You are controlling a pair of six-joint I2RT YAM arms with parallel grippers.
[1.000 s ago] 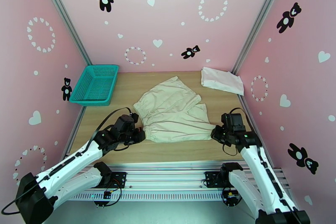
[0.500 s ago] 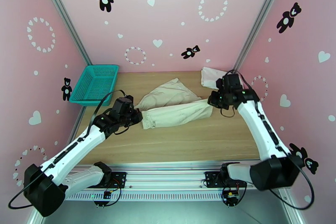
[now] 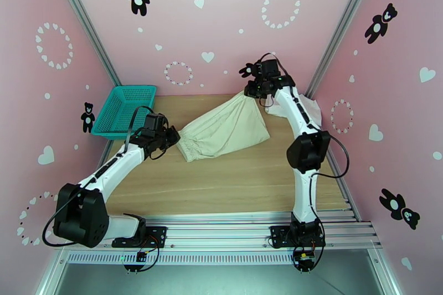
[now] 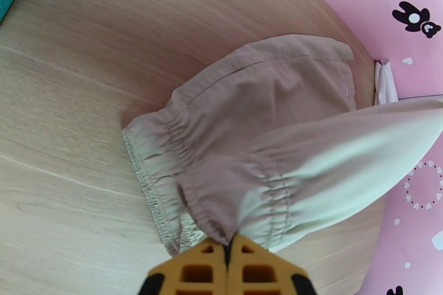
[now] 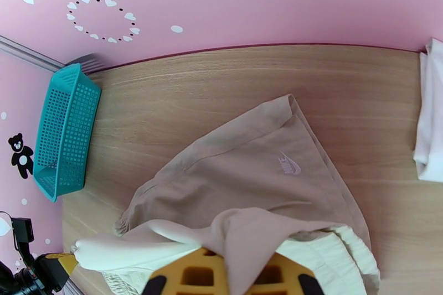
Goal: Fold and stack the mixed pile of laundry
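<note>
The cream-beige garment (image 3: 227, 127) hangs stretched between both grippers above the table's middle, its lower layer resting on the wood. At the garment's left end my left gripper (image 3: 173, 139) is shut on the gathered waistband, seen up close in the left wrist view (image 4: 227, 243). Raised high near the back wall, my right gripper (image 3: 252, 90) is shut on the garment's other end. In the right wrist view the cloth (image 5: 249, 174) drapes over that gripper (image 5: 230, 268). The white T-shirt (image 3: 313, 109) lies folded at the back right corner, partly behind the right arm.
A teal mesh basket (image 3: 124, 110) stands at the back left, also in the right wrist view (image 5: 61, 130). Pink walls close in the table on three sides. Bare wood (image 3: 221, 185) stretches from the garment to the near edge.
Both grippers carried the garment's near edge away from the front. The right gripper rose up toward the back wall, and the left moved back-left, pulling the cloth taut and folded over.
</note>
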